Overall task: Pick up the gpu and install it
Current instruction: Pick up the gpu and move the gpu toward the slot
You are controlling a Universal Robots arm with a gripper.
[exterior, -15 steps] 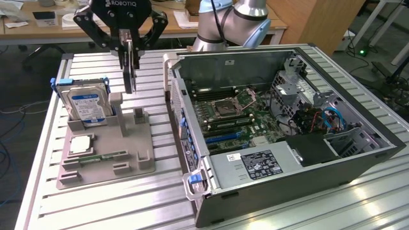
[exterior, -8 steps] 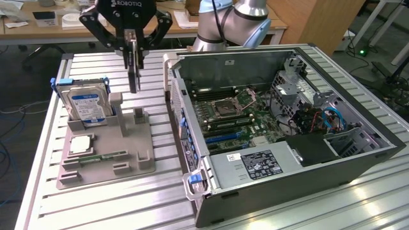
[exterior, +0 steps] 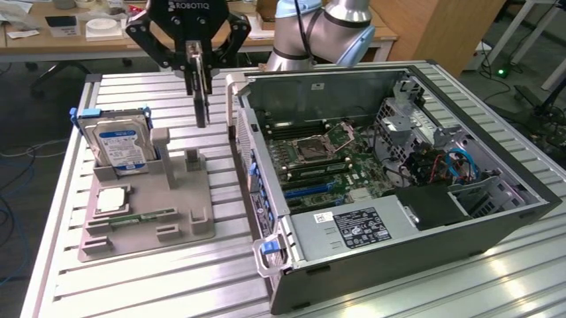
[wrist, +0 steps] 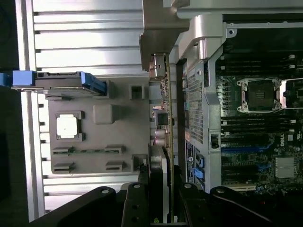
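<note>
We see the gripper (exterior: 198,71) pinching the gpu (exterior: 201,103) by its top edge. The card hangs straight up and down in the air, over the gray stand (exterior: 177,199), near the case (exterior: 398,265) wall. There is open room under its bottom edge. The case lies open on top.

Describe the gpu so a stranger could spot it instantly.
Find the open computer case; beside its outer wall sits a grey parts tray. The gpu hangs above that tray, clamped in the black jaws: a thin card seen edge-on, unlike the boxy blue-labelled hard drive standing in the tray.
</note>
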